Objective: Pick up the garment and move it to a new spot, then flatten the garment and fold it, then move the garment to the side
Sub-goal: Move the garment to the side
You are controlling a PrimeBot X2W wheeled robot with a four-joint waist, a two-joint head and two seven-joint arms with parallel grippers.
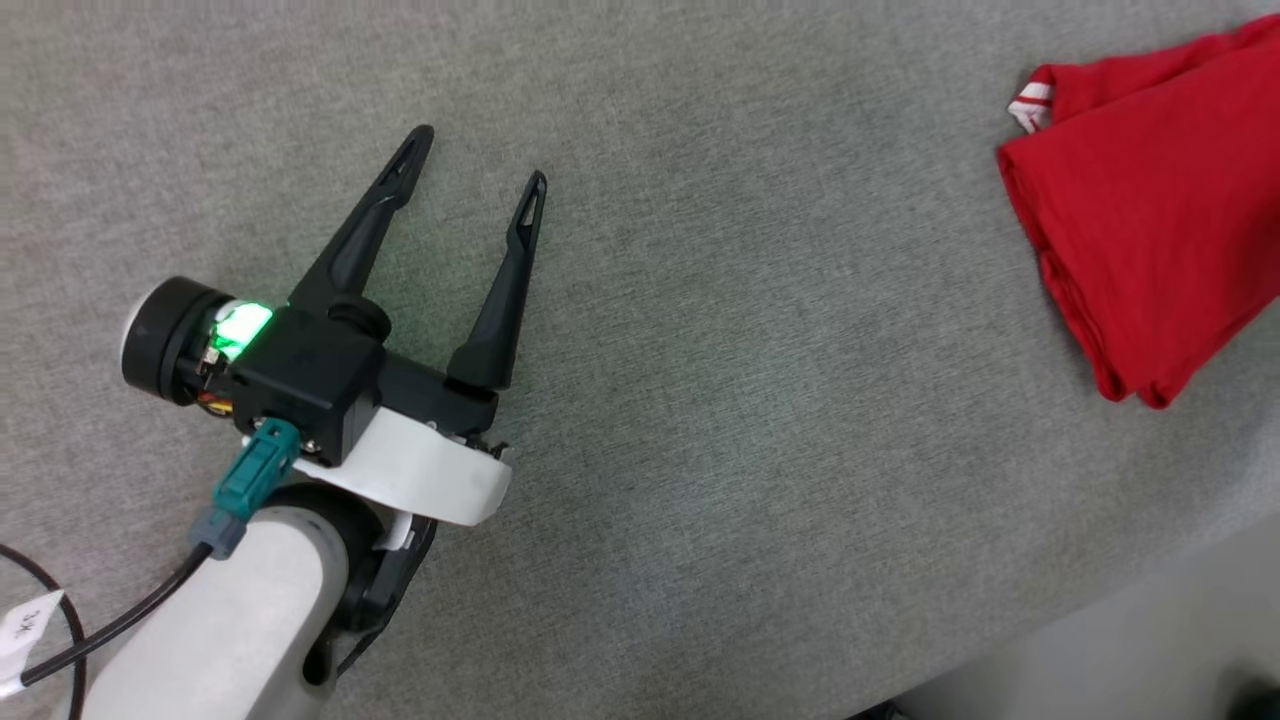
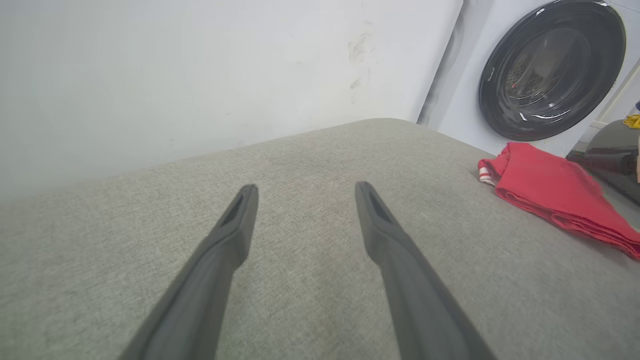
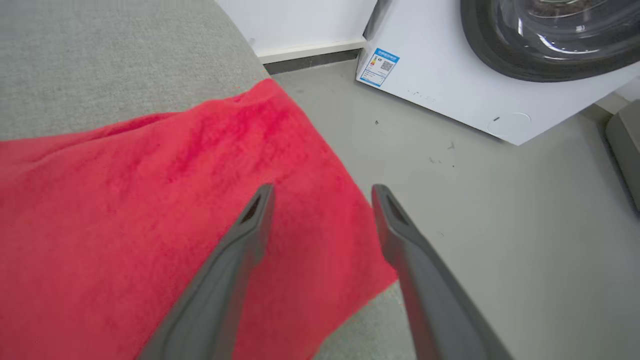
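Observation:
The garment (image 1: 1160,220) lies folded into a red bundle at the right edge of the grey table (image 1: 700,300), a bit of red-and-white striped trim showing at its upper left corner. It also lies at the right in the left wrist view (image 2: 545,192). My left gripper (image 1: 480,155) is open over bare table, well left of the garment, nothing between its fingers (image 2: 235,220). My right gripper (image 3: 322,192) is open just above the garment (image 3: 150,220) near the table's corner, with one finger over the cloth and the other past its edge. The jaws hold nothing.
A white front-loading washing machine (image 2: 550,70) stands beyond the table's right end, on a grey floor (image 3: 500,210). A white wall (image 2: 200,70) rises behind the table. The table's near edge (image 1: 1100,590) runs diagonally at lower right.

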